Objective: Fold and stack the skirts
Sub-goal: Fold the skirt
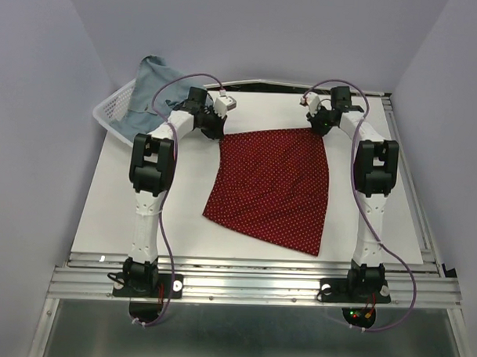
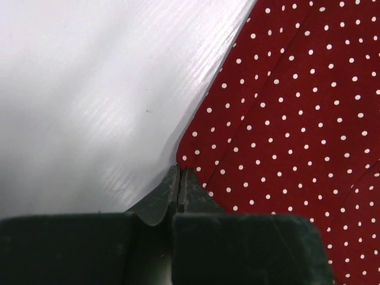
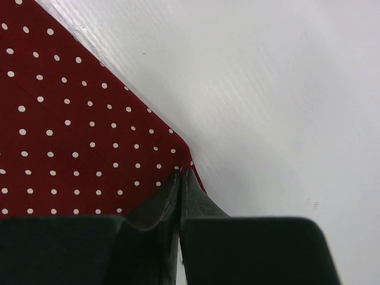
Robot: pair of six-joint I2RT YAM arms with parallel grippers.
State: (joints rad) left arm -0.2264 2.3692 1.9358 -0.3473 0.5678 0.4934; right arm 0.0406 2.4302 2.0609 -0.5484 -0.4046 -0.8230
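Dark red skirt [image 1: 273, 187], tiny white dots, spread flat, wider nearside.

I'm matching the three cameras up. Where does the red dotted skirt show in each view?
Top external: red skirt spread flat mid-table.
Left wrist: skirt fills the right side.
Right wrist: skirt fills the left side.
Shared landmark: white table.

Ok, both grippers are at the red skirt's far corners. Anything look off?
Nothing damaged. The red skirt lies flat but askew on the table; the denim skirt hangs over the basket rim at far left. The left gripper and right gripper pinch only the very corner tips, a thin hold.
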